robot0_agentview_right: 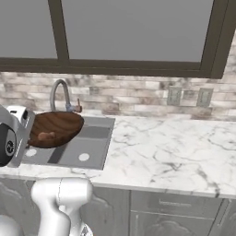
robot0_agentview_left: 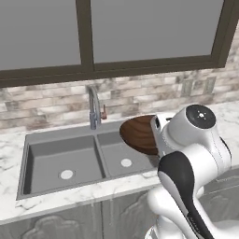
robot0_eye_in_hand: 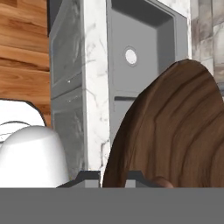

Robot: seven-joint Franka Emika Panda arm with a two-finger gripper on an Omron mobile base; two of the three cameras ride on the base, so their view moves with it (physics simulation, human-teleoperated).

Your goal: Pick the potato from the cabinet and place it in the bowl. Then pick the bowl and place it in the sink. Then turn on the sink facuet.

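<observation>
My gripper [robot0_agentview_right: 31,138] is shut on the rim of the dark-brown wooden bowl [robot0_agentview_left: 139,134], holding it tilted in the air. The bowl [robot0_agentview_right: 57,128] hangs over the right basin of the grey metal sink [robot0_agentview_left: 56,158]. Inside the bowl lies the small tan potato [robot0_agentview_right: 46,136]. In the hand view the bowl [robot0_eye_in_hand: 175,131] stands on edge between my fingertips [robot0_eye_in_hand: 89,177], with the sink [robot0_eye_in_hand: 144,35] beyond it. Behind the sink rises the curved faucet [robot0_agentview_left: 94,105], with its small reddish lever [robot0_agentview_left: 104,112] at the side. The cabinet is below the counter.
White marble counter [robot0_agentview_right: 161,147] stretches to the right of the sink. A brick backsplash with two wall outlets [robot0_agentview_right: 174,96] runs behind it, under a dark-framed window [robot0_agentview_left: 86,35]. Grey cupboard fronts [robot0_agentview_right: 175,212] sit below the counter.
</observation>
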